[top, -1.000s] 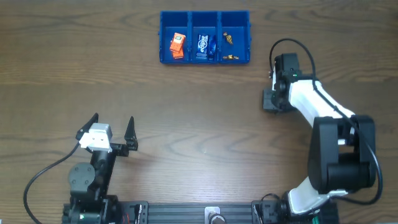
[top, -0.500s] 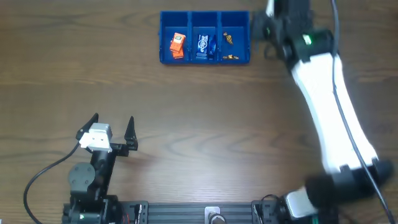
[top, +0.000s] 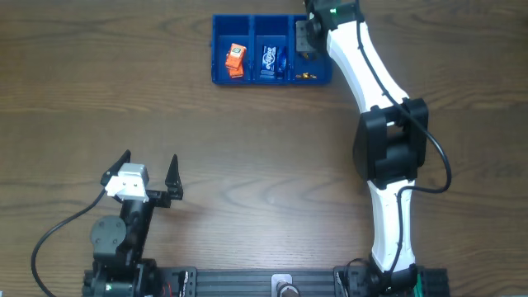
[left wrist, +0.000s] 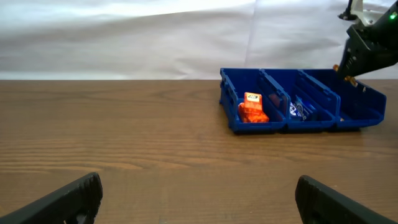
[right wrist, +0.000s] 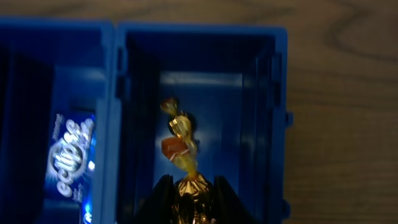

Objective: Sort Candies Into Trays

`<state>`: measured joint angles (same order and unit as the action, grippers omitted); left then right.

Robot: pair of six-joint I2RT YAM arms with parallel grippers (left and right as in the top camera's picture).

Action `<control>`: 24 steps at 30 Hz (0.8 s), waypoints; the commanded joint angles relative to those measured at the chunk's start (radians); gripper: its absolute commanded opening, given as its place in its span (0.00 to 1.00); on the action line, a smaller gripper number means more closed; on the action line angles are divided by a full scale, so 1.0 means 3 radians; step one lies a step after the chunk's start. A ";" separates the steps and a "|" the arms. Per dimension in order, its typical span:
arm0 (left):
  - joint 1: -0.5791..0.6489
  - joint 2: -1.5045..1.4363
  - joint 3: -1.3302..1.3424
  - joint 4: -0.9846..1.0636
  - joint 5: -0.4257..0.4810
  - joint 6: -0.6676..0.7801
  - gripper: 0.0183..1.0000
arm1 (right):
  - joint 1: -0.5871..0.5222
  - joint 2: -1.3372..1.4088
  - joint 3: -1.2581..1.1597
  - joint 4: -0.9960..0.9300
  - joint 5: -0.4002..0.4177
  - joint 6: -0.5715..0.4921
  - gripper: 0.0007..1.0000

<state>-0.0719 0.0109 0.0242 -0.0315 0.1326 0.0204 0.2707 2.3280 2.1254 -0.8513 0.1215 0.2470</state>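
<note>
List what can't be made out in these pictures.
- Top view: the right arm covers much of the tray's right compartment, so its candy count is hidden.
- Right wrist view: the held gold candy in the right gripper is cut off by the picture's edge.
- Left wrist view: tray walls hide how many blue candies there are.

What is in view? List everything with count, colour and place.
table: one, brown wood, under everything.
tray: one, blue, three compartments, table's far side.
orange candies: about two, orange, left compartment.
blue candies: count unclear, blue, middle compartment.
gold candies: at least two, gold, right compartment.
held gold candy: one, gold, above right compartment.
left gripper: one, black, open, near its base.
right gripper: one, black, fingers shut on held gold candy.
</note>
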 commanded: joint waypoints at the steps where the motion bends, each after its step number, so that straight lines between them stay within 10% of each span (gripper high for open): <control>1: 0.0020 -0.0022 -0.0065 -0.0109 0.0071 0.0008 1.00 | 0.0055 -0.0034 0.0070 0.0050 0.0039 0.0039 0.59; 4: 0.0020 -0.0022 -0.0065 -0.0109 0.0071 0.0008 1.00 | 0.0055 -0.0034 0.0070 0.0114 0.0039 0.0038 1.00; 14: 0.0020 -0.0022 -0.0065 -0.0109 0.0071 0.0008 1.00 | -0.0192 -0.1001 -0.0170 -0.0189 0.0095 -0.0233 1.00; 24: 0.0020 -0.0022 -0.0065 -0.0109 0.0071 0.0008 1.00 | -0.0774 -0.3098 -0.2146 0.0343 0.0214 -0.0615 1.00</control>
<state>-0.0719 0.0105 0.0242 -0.0311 0.1329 0.0200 0.0685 1.5158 1.6760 -0.8013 0.1947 0.1356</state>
